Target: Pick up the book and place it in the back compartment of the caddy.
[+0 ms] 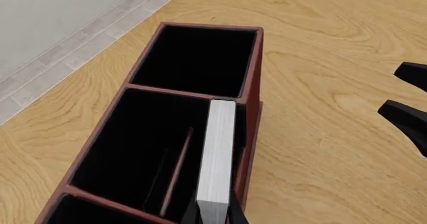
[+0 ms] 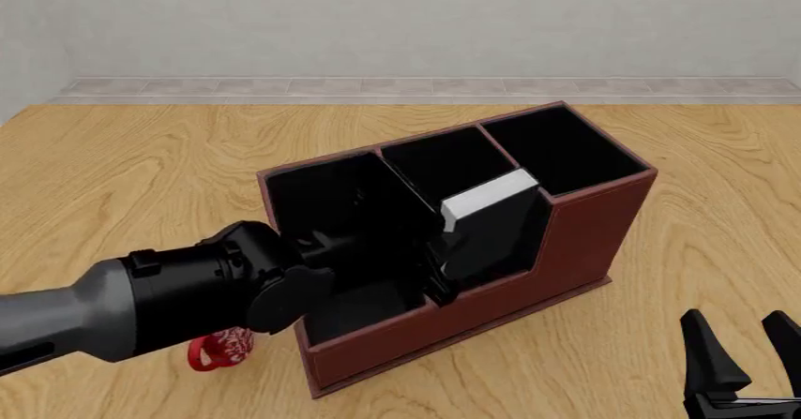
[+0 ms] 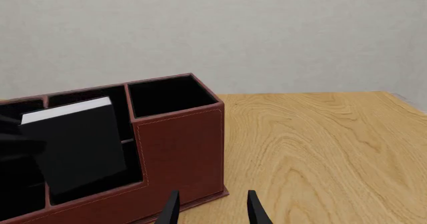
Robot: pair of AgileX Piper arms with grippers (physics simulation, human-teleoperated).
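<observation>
Left tool [image 1: 213,215], lower centre of the left wrist view: its fingers are closed on the book [image 1: 217,156], one on each cover, the white page edges turned toward the camera. In the front view the left tool [image 2: 432,267] sits at frame centre, with the book [image 2: 491,222] tilted above the caddy's [image 2: 588,241] low middle section, beside the stepped side wall. The step in hand appears to be the lowering: the book is over the middle compartment of the caddy but not yet fully down in it. The next move likely calls for further lowering into that compartment, clear of its walls. Right tool [image 2: 748,363], lower right, is parted and empty above the tabletop [image 2: 150,175]. A red-and-white mug [image 2: 223,351] shows partly under the left arm.
</observation>
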